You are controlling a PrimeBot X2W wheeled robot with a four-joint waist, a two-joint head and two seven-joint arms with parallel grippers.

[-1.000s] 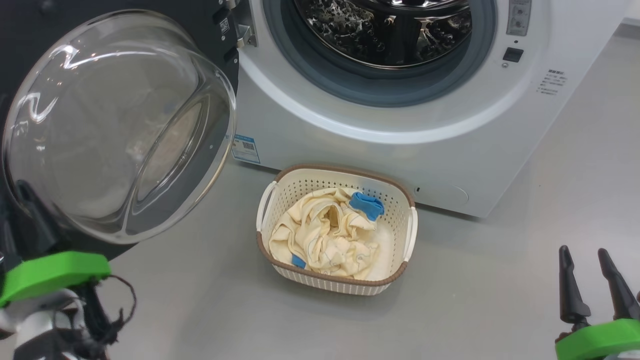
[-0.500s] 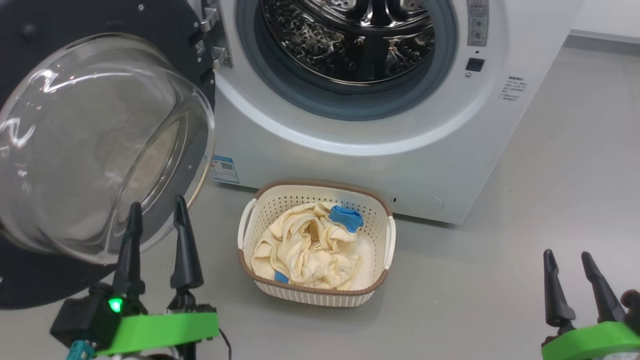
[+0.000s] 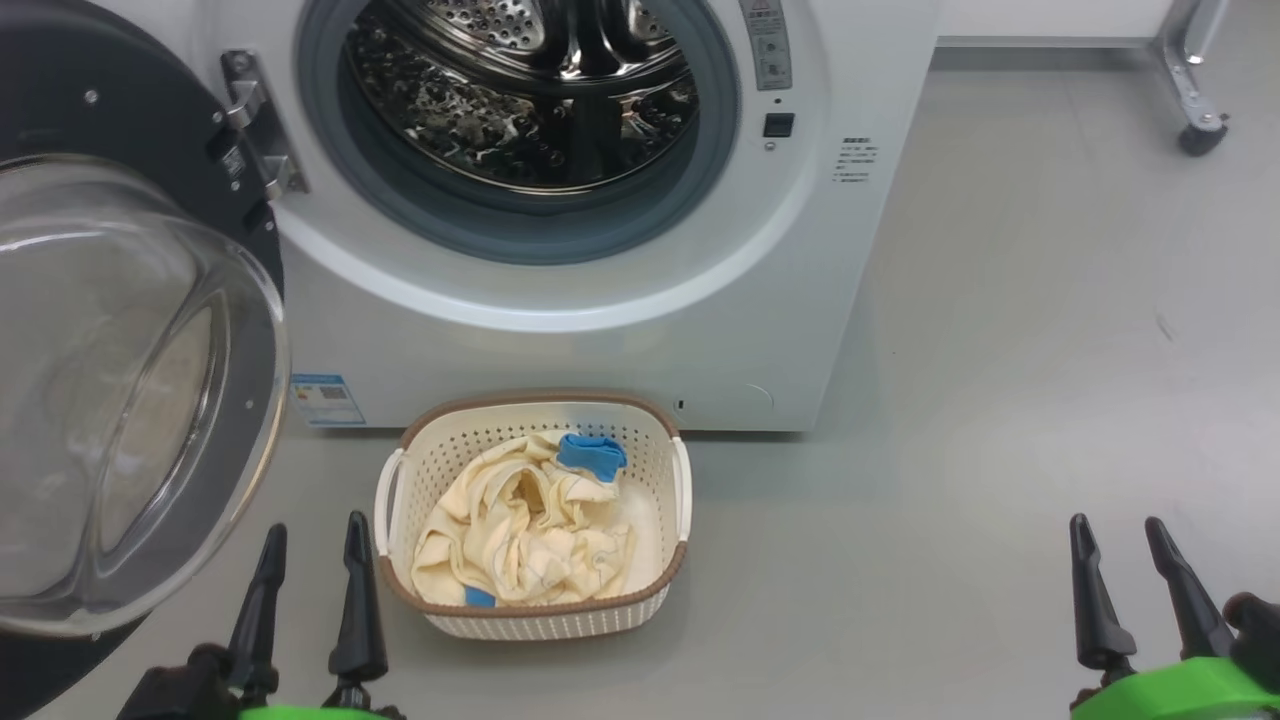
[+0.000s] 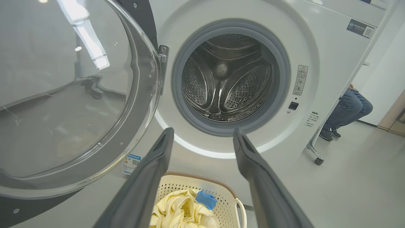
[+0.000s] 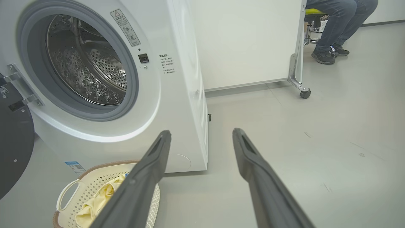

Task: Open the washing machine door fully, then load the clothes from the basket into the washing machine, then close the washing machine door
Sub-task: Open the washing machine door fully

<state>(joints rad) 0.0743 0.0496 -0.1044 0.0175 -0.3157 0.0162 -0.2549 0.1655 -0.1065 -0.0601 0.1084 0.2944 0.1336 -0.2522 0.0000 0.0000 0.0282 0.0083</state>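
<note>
The washing machine (image 3: 600, 330) stands ahead with its steel drum (image 3: 520, 100) bare. Its door (image 3: 120, 400), black-rimmed with a clear glass bowl, hangs swung out to the left. On the floor just in front sits the basket (image 3: 545, 615), holding cream-yellow clothes (image 3: 520, 530) with a blue piece (image 3: 592, 453) on top. My left gripper (image 3: 315, 535) is open at the lower left, beside the basket's left handle and below the door. My right gripper (image 3: 1118, 535) is open at the lower right, over bare floor. In the left wrist view the open fingers (image 4: 152, 164) frame the drum (image 4: 226, 82) above the basket (image 4: 227, 198).
Grey floor (image 3: 1000, 400) stretches to the right of the machine. A castor of a wheeled frame (image 3: 1195, 135) stands at the far right. A seated person's legs (image 5: 335, 25) show behind a white panel (image 5: 246, 44) right of the machine.
The head camera has swung, shifting the whole scene left and down. My left gripper, a second ago low beside the door, now stands open beside the basket. The right gripper has moved a little, still open.
</note>
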